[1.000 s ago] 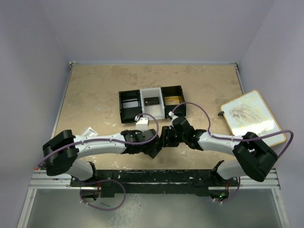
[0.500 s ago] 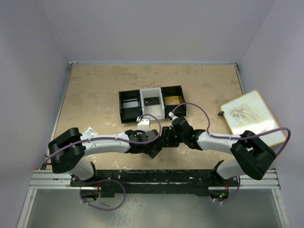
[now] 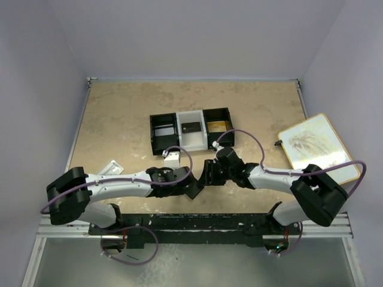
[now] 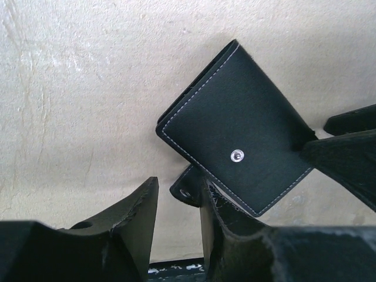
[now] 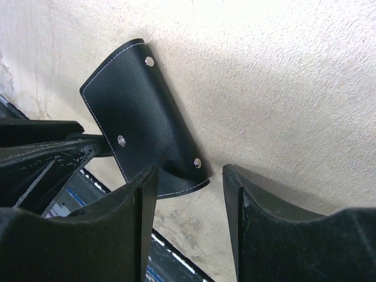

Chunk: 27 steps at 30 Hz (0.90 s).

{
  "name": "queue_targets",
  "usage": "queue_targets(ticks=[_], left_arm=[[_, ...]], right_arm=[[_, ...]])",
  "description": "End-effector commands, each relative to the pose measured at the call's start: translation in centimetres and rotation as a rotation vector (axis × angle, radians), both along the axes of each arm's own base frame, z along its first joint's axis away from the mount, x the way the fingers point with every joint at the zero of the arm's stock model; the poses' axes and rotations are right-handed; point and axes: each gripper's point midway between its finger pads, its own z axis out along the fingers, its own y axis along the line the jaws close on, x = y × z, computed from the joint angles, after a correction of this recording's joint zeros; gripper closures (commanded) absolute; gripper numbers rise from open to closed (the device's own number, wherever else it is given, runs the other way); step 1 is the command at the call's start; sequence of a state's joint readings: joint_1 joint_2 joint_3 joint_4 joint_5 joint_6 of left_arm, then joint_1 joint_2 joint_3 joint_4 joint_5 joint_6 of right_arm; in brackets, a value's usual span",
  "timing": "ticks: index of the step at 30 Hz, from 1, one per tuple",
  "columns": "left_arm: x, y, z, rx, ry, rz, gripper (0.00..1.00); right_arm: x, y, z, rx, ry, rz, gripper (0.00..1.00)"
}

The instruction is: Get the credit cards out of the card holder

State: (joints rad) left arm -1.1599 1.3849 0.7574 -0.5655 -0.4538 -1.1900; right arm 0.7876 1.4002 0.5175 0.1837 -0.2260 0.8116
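The card holder (image 4: 235, 126) is a closed black wallet with white stitching and a snap, flat on the table; it also shows in the right wrist view (image 5: 138, 108) and the top view (image 3: 194, 189). My left gripper (image 4: 176, 194) is open, with the wallet's small snap tab (image 4: 187, 191) between its jaws, next to the right one. My right gripper (image 5: 189, 176) is open with the wallet's rounded corner between its jaws. A dark card (image 3: 191, 127) and a gold-tan card (image 3: 218, 125) lie in the tray. No card shows in the wallet.
The black-and-white three-compartment tray (image 3: 179, 122) stands at the table's middle. A white packet (image 3: 112, 167) lies at the left. A pale board with a wooden rim (image 3: 314, 146) lies at the right. Both grippers (image 3: 182, 179) (image 3: 206, 176) meet near the front edge.
My left arm has drawn back to the left, its wrist shifting away from the wallet a little. The right arm has barely moved.
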Motion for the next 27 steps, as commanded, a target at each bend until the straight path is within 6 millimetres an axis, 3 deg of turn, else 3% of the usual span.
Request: queue_targets(ticks=[1, 10, 14, 18, 21, 27], left_arm=[[-0.6, -0.2, -0.2, -0.047, 0.020, 0.013, 0.69], [-0.3, -0.8, -0.5, -0.080, 0.007, 0.020, 0.68], [-0.1, -1.1, -0.6, -0.088, -0.001, 0.020, 0.75], [0.0, -1.1, -0.4, -0.088, -0.009, 0.022, 0.90], [0.3, -0.5, 0.2, -0.069, -0.031, 0.022, 1.00], [1.6, 1.2, 3.0, -0.035, -0.135, 0.053, 1.00]], right_arm=[[0.8, 0.8, 1.8, 0.027, -0.046, 0.003, 0.49], [1.1, 1.4, 2.5, 0.033, -0.056, 0.013, 0.49], [1.3, 1.6, 2.6, 0.027, -0.058, 0.019, 0.49], [1.5, 1.8, 3.0, 0.029, -0.067, 0.024, 0.49], [1.7, 2.0, 3.4, 0.036, -0.077, 0.028, 0.49], [1.8, 3.0, 4.4, 0.059, -0.123, 0.089, 0.47]])
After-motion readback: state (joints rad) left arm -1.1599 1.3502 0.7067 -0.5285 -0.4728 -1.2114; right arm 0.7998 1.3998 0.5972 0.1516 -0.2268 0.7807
